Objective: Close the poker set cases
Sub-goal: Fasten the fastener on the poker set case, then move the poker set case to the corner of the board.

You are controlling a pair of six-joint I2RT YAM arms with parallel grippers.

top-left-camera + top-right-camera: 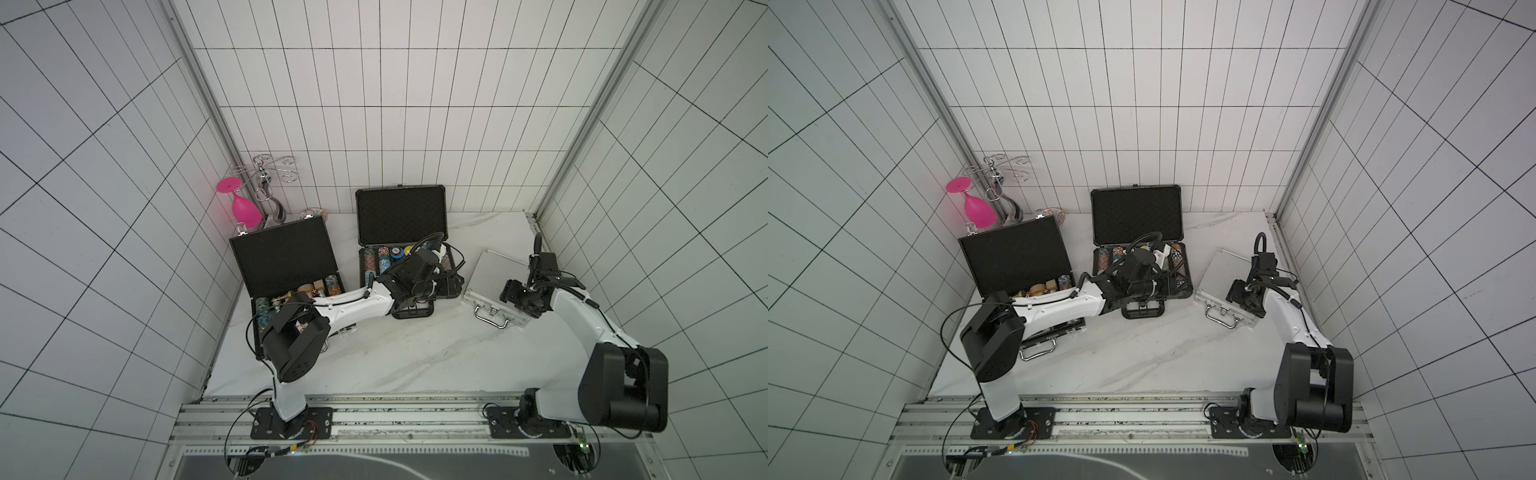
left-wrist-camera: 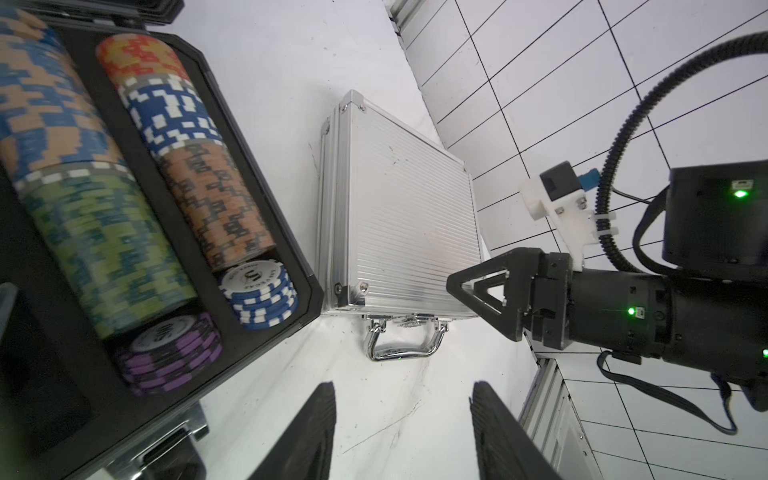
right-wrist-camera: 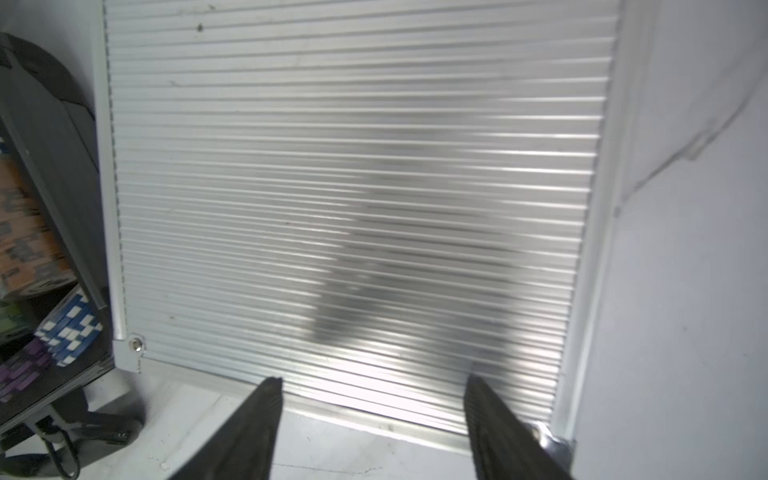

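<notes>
Top views: the silver case (image 1: 494, 274) lies shut at the right of the worktop (image 1: 415, 353). The dark grey case (image 1: 401, 216) in the middle and the flat black case (image 1: 282, 257) at the left stand open, lids raised. Left wrist view: left fingers (image 2: 316, 428) parted, holding nothing, beside the dark grey case's chips (image 2: 104, 241). Right wrist view: right fingers (image 3: 253, 415) parted wide, empty, over the silver case's front edge.
</notes>
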